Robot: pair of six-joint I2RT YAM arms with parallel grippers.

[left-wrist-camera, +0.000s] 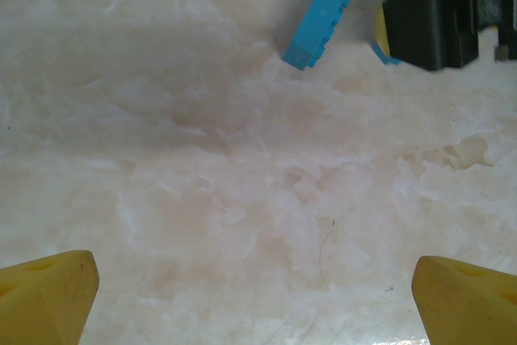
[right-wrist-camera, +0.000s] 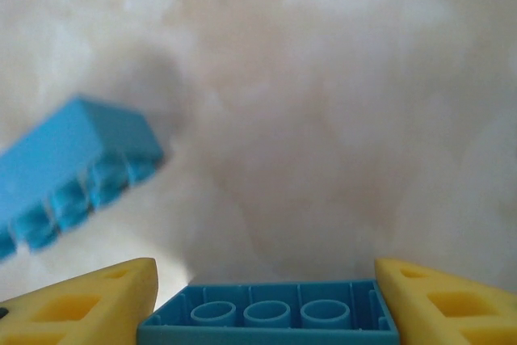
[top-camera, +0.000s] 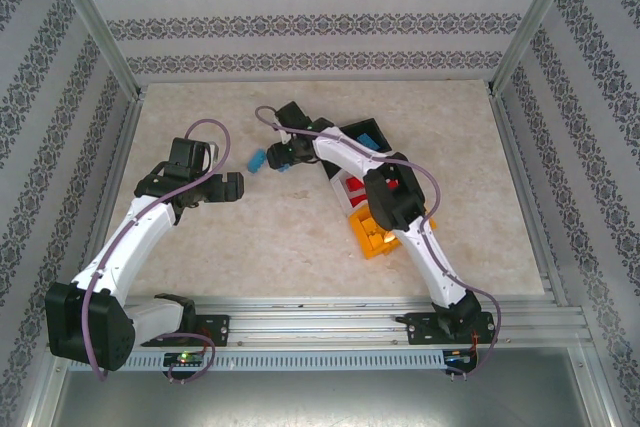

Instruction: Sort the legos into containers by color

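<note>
The left end effector (top-camera: pixel 228 188) hangs over the bare marble-patterned counter (top-camera: pixel 300 237). In the left wrist view its yellow fingertips (left-wrist-camera: pixel 47 296) sit far apart at the lower corners, with nothing between them.

Just to its right a light blue brick (top-camera: pixel 256 159) lies loose on the counter. It is oblong and turned partly on its side, so the studs show in the right wrist view (right-wrist-camera: pixel 73 171).

Just beside it is the right end effector (top-camera: pixel 281 155), its fingers closed against the two ends of a second light blue brick (right-wrist-camera: pixel 271 317). That brick is held underside toward the camera, showing a row of three round tubes.

Farther right stand the joined containers, partly covered by the right arm. The black bin (top-camera: pixel 350 130) at the far end holds light blue pieces (top-camera: pixel 372 137). The white bin (top-camera: pixel 343 179) in the middle holds red ones (top-camera: pixel 355 187). The orange-yellow bin (top-camera: pixel 368 237), nearest the arm bases, holds orange ones.
</note>
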